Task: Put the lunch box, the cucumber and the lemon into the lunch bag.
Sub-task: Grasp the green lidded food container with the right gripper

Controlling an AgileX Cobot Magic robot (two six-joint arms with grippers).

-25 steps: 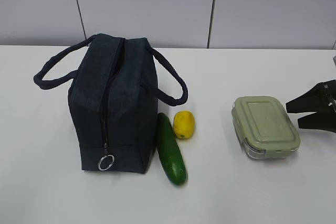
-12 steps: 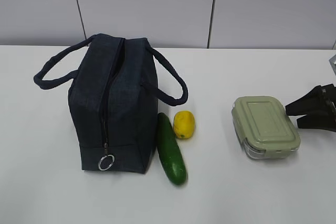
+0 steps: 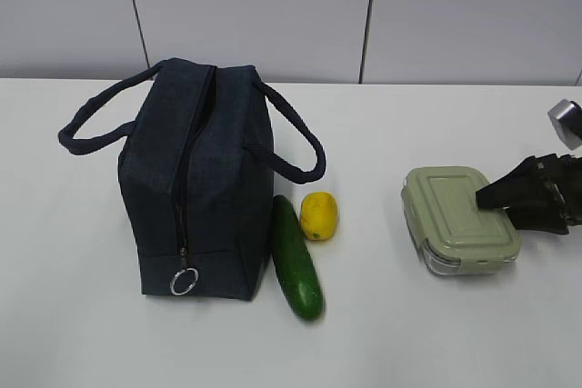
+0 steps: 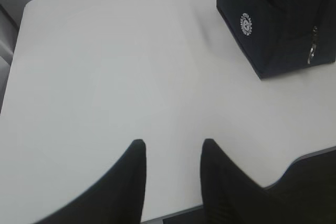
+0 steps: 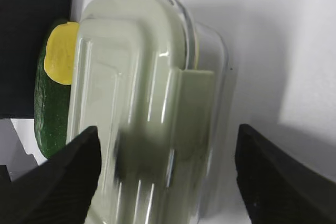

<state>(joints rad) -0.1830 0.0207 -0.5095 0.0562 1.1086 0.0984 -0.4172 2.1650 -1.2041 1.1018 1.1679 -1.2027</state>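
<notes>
The lunch box sits on the white table, well right of the lunch bag, with the right gripper spread wide over its right end; in the right wrist view its two fingers straddle the green lid, one on each side, gripping nothing. The cucumber lies just beside the bag, the lemon touching it. The left gripper hangs partly open over bare table, empty
</notes>
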